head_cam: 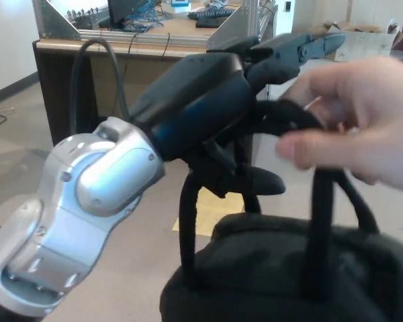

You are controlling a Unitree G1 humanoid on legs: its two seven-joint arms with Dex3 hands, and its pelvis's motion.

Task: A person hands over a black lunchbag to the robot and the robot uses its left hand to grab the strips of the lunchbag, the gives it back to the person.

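The black lunchbag hangs at the bottom right, held up by a person's hand that pinches the top of its straps. My left hand comes in from the lower left on a silver and blue arm and pushes in at the top of the strap loops. Its fingers stretch out above the straps, and its thumb lies under them, inside the loop. The fingers are apart and do not clasp the straps. My right hand does not show.
A wooden workbench with an aluminium frame and cables stands behind. A cardboard box sits at the back right. A yellow patch lies on the floor under the bag. A black cable arcs off my forearm.
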